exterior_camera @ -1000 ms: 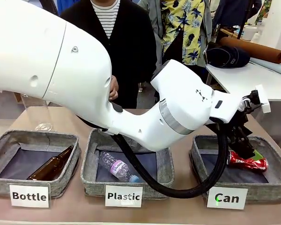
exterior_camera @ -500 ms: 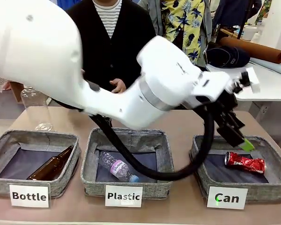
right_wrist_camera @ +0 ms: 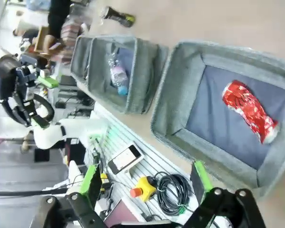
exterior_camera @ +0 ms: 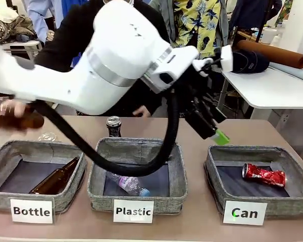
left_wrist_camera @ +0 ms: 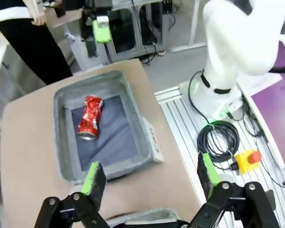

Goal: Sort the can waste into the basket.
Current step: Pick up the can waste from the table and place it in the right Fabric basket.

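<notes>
While red can (exterior_camera: 264, 176) lies in basket (exterior_camera: 288, 205), left end effector (left_wrist_camera: 149, 175) gapes empty.

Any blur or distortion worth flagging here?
Front view: person's hand and brown bottle at left edge motion-smeared, Can label sharp. Left wrist view: wide lens skews the basket. Right wrist view: rolled, soft, red can recognisable.
</notes>
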Robot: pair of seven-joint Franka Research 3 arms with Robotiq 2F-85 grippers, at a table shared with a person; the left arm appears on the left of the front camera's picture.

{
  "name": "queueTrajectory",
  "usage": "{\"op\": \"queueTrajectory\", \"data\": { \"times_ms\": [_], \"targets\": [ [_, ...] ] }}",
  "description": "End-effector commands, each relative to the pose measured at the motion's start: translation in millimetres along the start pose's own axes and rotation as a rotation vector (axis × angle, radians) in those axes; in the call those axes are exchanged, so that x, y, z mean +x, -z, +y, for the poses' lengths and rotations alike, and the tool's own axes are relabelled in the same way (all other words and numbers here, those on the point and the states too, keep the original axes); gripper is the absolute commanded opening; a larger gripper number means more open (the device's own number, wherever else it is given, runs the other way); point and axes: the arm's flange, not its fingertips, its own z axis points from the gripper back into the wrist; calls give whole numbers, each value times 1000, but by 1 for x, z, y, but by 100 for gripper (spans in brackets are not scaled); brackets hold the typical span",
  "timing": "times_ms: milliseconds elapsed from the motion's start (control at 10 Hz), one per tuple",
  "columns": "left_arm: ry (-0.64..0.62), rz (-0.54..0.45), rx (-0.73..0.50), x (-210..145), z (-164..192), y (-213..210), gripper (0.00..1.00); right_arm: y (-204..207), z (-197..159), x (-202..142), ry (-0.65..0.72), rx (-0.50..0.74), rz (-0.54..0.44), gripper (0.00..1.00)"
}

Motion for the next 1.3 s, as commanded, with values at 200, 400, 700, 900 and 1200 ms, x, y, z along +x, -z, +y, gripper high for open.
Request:
{"op": "queueTrajectory", "data": {
  "times_ms": [200,400,700,900,1200],
  "targets": [
    [35,83,-10,-25,-21,-19,100,-27,-16,8,42,55,-14,100],
    [41,96,-1,-30,-21,-23,100,-29,-17,7,57,40,-34,100],
    [25,79,11,-36,-19,-33,100,-30,-17,7,75,49,-43,100],
    [33,75,22,-41,-20,-44,100,-25,-15,11,106,15,-94,100],
    [-139,81,81,-73,-27,-108,100,0,-6,38,93,78,-144,100]
  ]
}}
